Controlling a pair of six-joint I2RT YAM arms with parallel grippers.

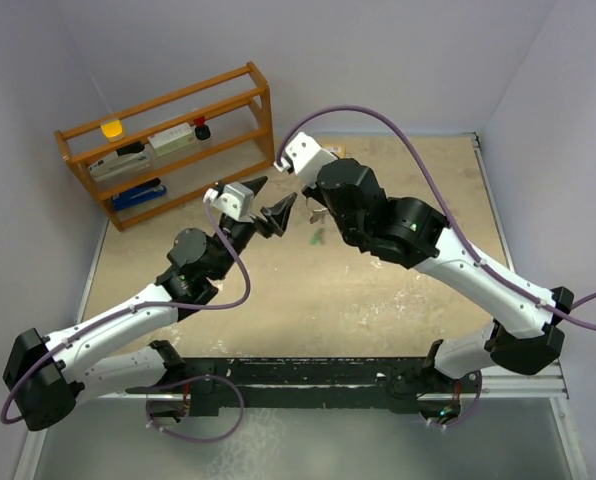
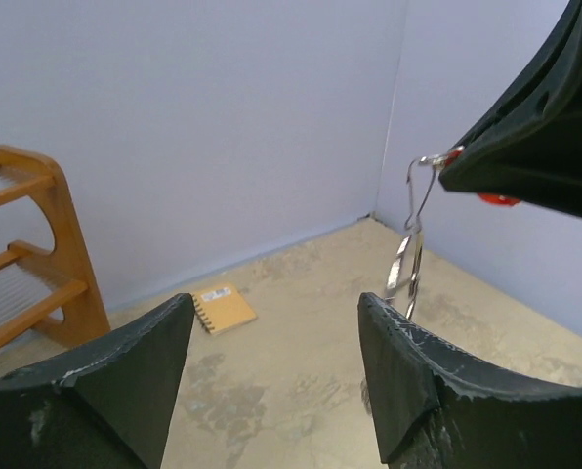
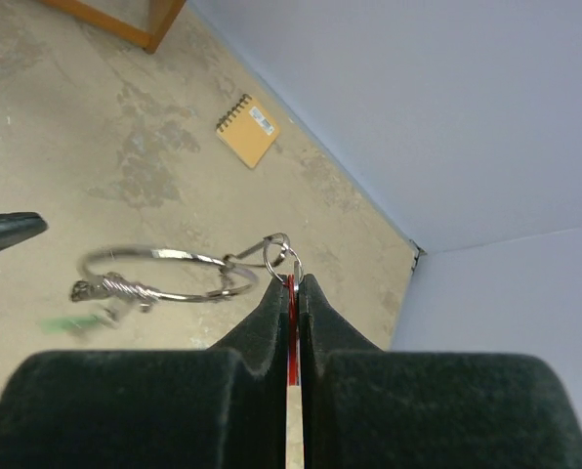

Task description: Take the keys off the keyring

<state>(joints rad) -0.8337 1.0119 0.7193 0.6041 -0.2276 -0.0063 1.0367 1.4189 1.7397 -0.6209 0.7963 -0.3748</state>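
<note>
My right gripper (image 3: pixel 293 278) is shut on the red-headed key (image 3: pixel 291 293) and holds it above the table. A small split ring (image 3: pixel 281 256) at the key's top links to the silver keyring (image 3: pixel 164 274), which sticks out to the left with a twisted clump of wire on it. In the left wrist view the keyring (image 2: pixel 408 259) hangs from the right gripper's fingers (image 2: pixel 525 127), just above my left gripper's right finger. My left gripper (image 2: pixel 273 313) is open and empty; in the top view it (image 1: pixel 278 192) sits beside the ring. A green key (image 1: pixel 318 237) hangs from the keyring.
A tan spiral notebook (image 2: pixel 223 308) lies near the back wall, also in the right wrist view (image 3: pixel 247 130). A wooden shelf rack (image 1: pixel 168 140) holding small items stands at the back left. Walls close the table (image 1: pixel 398 300) at the back and on both sides.
</note>
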